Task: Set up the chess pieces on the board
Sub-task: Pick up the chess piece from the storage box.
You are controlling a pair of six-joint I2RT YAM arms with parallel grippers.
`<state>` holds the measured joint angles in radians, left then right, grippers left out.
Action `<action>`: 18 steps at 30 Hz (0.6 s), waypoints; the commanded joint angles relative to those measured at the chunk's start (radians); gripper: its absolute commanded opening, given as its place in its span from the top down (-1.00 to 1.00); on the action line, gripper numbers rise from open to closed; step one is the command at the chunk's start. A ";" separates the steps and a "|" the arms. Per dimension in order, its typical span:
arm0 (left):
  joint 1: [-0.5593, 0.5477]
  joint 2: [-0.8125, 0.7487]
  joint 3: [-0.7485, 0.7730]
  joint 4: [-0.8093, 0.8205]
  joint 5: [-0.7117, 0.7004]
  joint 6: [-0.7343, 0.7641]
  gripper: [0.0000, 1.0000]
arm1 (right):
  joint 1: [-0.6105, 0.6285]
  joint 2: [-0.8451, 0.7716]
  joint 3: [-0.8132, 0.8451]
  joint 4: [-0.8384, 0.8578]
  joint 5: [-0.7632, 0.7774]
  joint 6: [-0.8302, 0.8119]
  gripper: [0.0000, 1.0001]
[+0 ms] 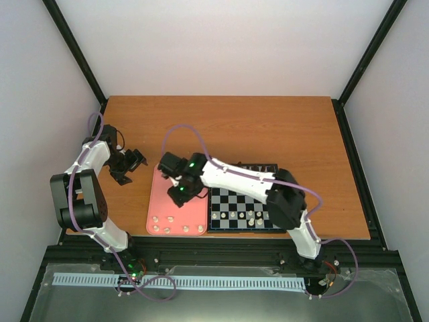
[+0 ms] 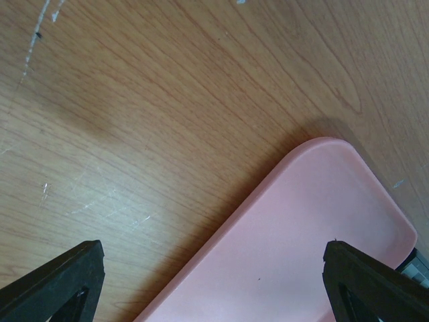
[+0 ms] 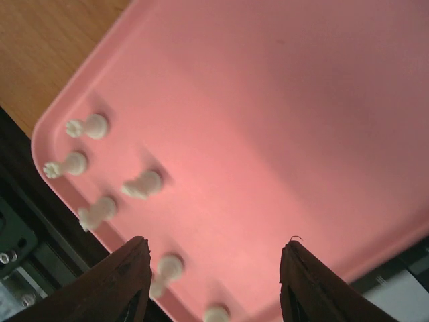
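The board [image 1: 229,200] lies right of centre, with several cream chess pieces [image 1: 251,217] standing in its near rows. More cream chess pieces [image 1: 170,219] sit along the near edge of the pink tray [image 1: 161,201]. In the right wrist view these chess pieces [image 3: 143,184] lie scattered near the tray's corner. My right gripper [image 1: 179,195] hovers over the tray, open [image 3: 214,268], with nothing between its fingers. One piece [image 3: 165,272] lies just beside the left finger [image 3: 131,282]. My left gripper [image 1: 136,161] is open [image 2: 214,282] above the table, at the tray's far left corner.
The pink tray [image 2: 322,235] touches the board's left side. The right arm [image 1: 234,178] stretches across the board's far half and hides it. Bare wooden table [image 1: 221,127] lies beyond both. A black frame rail [image 3: 20,221] runs just past the tray's near edge.
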<state>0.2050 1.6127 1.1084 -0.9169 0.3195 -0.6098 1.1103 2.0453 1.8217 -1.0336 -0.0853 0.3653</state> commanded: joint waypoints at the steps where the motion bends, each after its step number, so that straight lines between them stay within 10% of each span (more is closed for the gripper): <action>1: 0.005 -0.011 0.018 -0.010 -0.003 0.002 -1.00 | 0.045 0.101 0.090 0.057 -0.055 -0.065 -0.04; 18: 0.005 0.000 0.007 -0.001 -0.002 0.002 -0.99 | 0.088 0.290 0.197 0.033 -0.199 -0.161 0.13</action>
<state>0.2050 1.6127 1.1080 -0.9165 0.3183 -0.6098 1.1873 2.3058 1.9930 -0.9886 -0.2478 0.2287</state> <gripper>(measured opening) 0.998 0.464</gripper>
